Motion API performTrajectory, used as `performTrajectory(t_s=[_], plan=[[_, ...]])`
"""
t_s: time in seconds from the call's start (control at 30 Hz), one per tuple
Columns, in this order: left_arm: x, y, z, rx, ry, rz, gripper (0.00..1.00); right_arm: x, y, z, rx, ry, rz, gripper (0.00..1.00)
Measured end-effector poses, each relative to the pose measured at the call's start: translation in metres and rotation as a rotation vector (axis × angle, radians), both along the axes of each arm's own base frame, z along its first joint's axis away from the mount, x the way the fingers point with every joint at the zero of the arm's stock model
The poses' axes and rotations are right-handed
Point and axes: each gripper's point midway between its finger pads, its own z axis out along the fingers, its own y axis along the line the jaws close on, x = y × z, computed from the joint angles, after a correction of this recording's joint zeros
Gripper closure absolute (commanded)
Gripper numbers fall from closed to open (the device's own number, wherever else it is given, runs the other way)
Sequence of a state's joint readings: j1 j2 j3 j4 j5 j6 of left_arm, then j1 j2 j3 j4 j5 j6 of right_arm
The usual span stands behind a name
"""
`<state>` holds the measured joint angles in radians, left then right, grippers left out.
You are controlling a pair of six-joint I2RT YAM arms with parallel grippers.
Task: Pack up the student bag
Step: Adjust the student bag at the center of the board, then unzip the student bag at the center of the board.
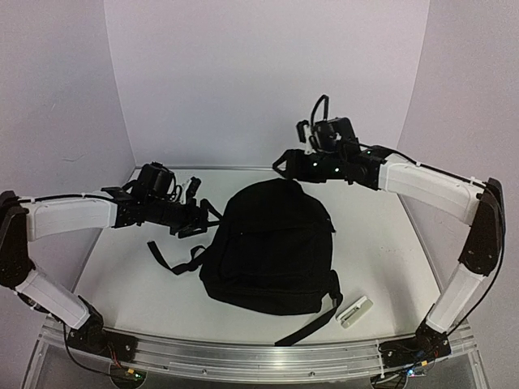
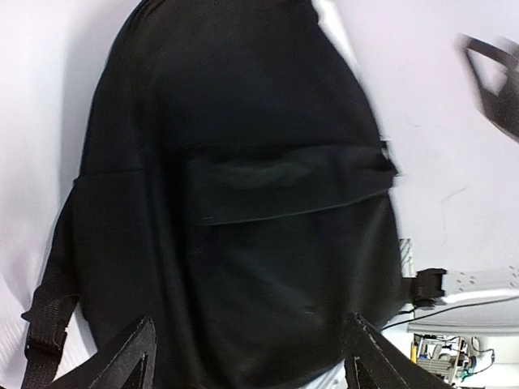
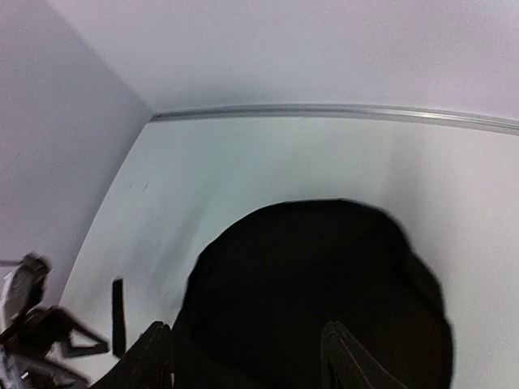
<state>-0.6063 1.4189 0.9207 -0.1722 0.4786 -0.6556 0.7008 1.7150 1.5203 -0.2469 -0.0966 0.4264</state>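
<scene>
- Found student bag [image 1: 272,251] lying flat at centre of the top view on the table [image 1: 381,243], rounded end toward the upper frame; noted a flap pocket across its front in the left wrist view.
- Saw no mouth gaping and no lining showing; judged the bag closed as far as visible; could not tell its contents, so could not confirm the packing as complete.
- Recorded one small white object [image 1: 354,311] at lower right, near the bag's corner but apart from it; could not tell what it was or whether it belonged inside.
- Noted left gripper [image 1: 197,209] just beside the bag's upper left edge; fingers spread, nothing between them.
- Noted right gripper [image 1: 284,164] over the bag's top at upper centre; fingers likewise apart and empty.
- Marked loose strap [image 1: 166,258] trailing left and another strap [image 1: 312,324] running down toward the front rail [image 1: 259,356]; judged both as snag risks for low passes.
- Judged best open room on bare table right of the bag and behind it; walls close at left, right and rear.
</scene>
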Motion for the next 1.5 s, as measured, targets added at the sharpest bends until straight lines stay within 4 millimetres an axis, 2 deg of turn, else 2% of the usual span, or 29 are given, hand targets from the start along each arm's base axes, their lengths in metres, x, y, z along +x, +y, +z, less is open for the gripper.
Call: performTrajectory(t_s=[0.1,0.17,0.23,0.3,0.47,0.5,0.63,0.7,0.73,0.77,0.9,1.07,1.23,1.37,1.5], plan=[[0.008,0.002,-0.032,0.035,0.072,0.011,0.21,-0.048,0.046,-0.012,-0.047,-0.01,0.142,0.53],[0.016,0.002,-0.047,0.041,0.098,0.02,0.22,-0.075,0.069,-0.025,-0.096,-0.014,0.217,0.54],[0.022,0.002,-0.059,0.043,0.117,0.025,0.26,-0.091,0.084,-0.038,-0.146,-0.027,0.267,0.55],[0.027,0.0,-0.069,0.048,0.13,0.027,0.28,-0.098,0.092,-0.053,-0.198,-0.039,0.289,0.55],[0.039,-0.008,-0.089,0.052,0.141,0.021,0.32,-0.093,0.096,-0.091,-0.307,-0.04,0.287,0.56],[0.041,-0.01,-0.093,0.054,0.144,0.019,0.37,-0.092,0.096,-0.099,-0.326,-0.036,0.288,0.57],[0.047,-0.016,-0.107,0.065,0.158,0.003,0.71,-0.091,0.097,-0.126,-0.39,-0.024,0.289,0.58],[0.048,-0.017,-0.11,0.06,0.159,-0.008,0.92,-0.092,0.099,-0.133,-0.414,-0.029,0.296,0.59],[0.048,-0.019,-0.11,0.053,0.158,-0.012,0.98,-0.094,0.1,-0.134,-0.425,-0.035,0.304,0.59],[0.048,-0.019,-0.109,0.05,0.153,-0.014,1.0,-0.097,0.102,-0.135,-0.434,-0.042,0.312,0.59],[0.051,-0.021,-0.101,0.011,0.082,-0.02,1.0,-0.104,0.108,-0.133,-0.453,-0.074,0.345,0.53],[0.037,-0.015,-0.085,-0.05,0.039,-0.019,1.0,-0.109,0.112,-0.132,-0.488,-0.113,0.379,0.48],[0.029,-0.016,-0.065,-0.117,0.016,-0.035,1.0,-0.107,0.117,-0.121,-0.508,-0.165,0.387,0.44],[0.024,-0.017,-0.057,-0.138,0.019,-0.046,1.0,-0.103,0.12,-0.116,-0.53,-0.203,0.383,0.44],[0.023,-0.017,-0.054,-0.143,0.017,-0.051,1.0,-0.101,0.123,-0.122,-0.571,-0.227,0.387,0.48]])
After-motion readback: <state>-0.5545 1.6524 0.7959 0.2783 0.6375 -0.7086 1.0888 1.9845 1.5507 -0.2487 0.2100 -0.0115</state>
